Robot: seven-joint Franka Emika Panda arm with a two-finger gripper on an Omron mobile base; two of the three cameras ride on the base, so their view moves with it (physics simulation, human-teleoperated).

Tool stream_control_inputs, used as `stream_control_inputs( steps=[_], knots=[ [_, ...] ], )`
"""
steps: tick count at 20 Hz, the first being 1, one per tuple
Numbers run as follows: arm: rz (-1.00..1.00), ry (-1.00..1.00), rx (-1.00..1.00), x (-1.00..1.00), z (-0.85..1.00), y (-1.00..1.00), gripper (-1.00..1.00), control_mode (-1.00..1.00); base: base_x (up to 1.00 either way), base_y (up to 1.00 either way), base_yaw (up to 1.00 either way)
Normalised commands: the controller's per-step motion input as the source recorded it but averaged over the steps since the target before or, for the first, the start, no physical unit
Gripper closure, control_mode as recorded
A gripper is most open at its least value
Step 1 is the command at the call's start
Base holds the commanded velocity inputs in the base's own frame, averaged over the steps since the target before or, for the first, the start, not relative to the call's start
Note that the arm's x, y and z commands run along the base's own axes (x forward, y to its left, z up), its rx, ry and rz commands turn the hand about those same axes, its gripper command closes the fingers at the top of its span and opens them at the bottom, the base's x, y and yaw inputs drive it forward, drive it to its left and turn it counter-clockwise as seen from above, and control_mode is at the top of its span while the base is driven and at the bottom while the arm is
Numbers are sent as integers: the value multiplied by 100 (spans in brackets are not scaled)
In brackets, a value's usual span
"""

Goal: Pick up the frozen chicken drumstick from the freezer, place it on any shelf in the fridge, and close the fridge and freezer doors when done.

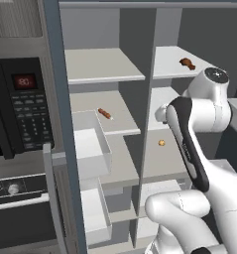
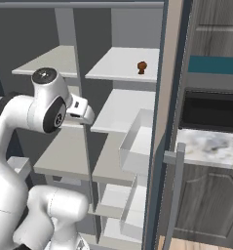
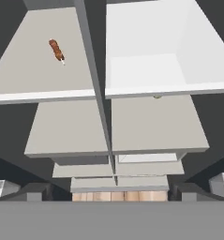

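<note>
The frozen chicken drumstick [image 1: 187, 63] [image 2: 142, 67], a dark reddish-brown lump, lies on the top shelf [image 2: 118, 61] of the fridge, the right-hand half of the unit. My gripper [image 3: 111, 190] is open with nothing between its fingertips [image 3: 33, 190]. It hangs in front of the divider at about the second shelf's height, well below and left of the drumstick, and looks down over the lower shelves. The hand [image 2: 81, 110] shows white beside the divider. Both doors stand open: the freezer door [image 1: 65, 149] on the left, the fridge door [image 2: 159, 146] on the right.
A slim orange-brown stick [image 1: 105, 113] [image 3: 56, 50] lies on the freezer's second shelf. A small yellow ball [image 1: 161, 143] sits on a lower fridge shelf. White bins [image 1: 92, 149] [image 2: 137, 146] line both doors. A microwave [image 1: 26, 109] stands left, a marble counter [image 2: 210, 144] right.
</note>
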Motion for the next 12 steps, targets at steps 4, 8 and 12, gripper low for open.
stream_control_inputs(
  steps=[4, 8, 12],
  knots=[
    [0, 0, 0, -3, -8, 0, -100, -100, 0, 0, 0],
    [-3, 0, 0, -30, -11, -13, -100, -100, 0, 0, 0],
    [-2, 0, 0, -46, -7, -7, -100, -100, 0, 0, 0]
  ],
)
